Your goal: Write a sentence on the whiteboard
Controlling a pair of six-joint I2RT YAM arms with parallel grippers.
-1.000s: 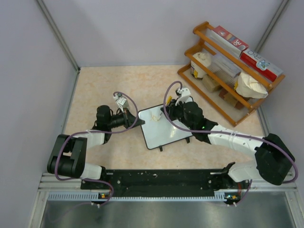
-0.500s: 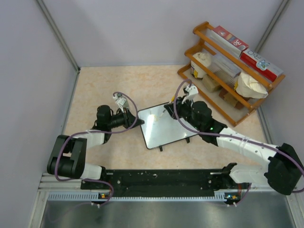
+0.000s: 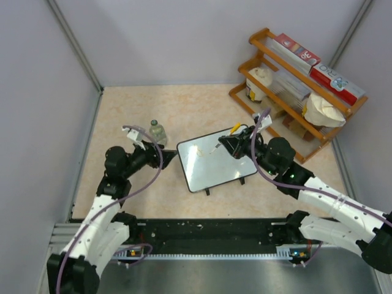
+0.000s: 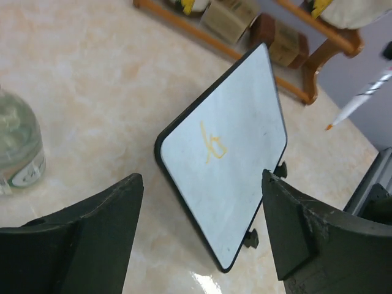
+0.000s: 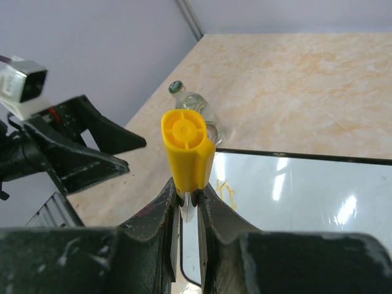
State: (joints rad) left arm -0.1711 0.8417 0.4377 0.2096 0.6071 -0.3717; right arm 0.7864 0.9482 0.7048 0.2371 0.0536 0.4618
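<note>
The whiteboard lies on the table in the middle, black-framed, with two small feet at its near edge. A short orange scribble is the only writing on it, near its far left corner, also seen as an orange mark in the right wrist view. My right gripper hovers over the board's far right corner, shut on a white marker with a yellow end; its tip is off the surface. Left of the board and apart from it, my left gripper is open, its fingers wide.
A small glass bottle stands just beyond my left gripper, close to the board's far left corner. A wooden shelf with boxes and bags fills the back right. Walls close in on both sides.
My left gripper opened and drew back to the left, uncovering the bottle. My right arm swung right, lifting the marker off the board.
</note>
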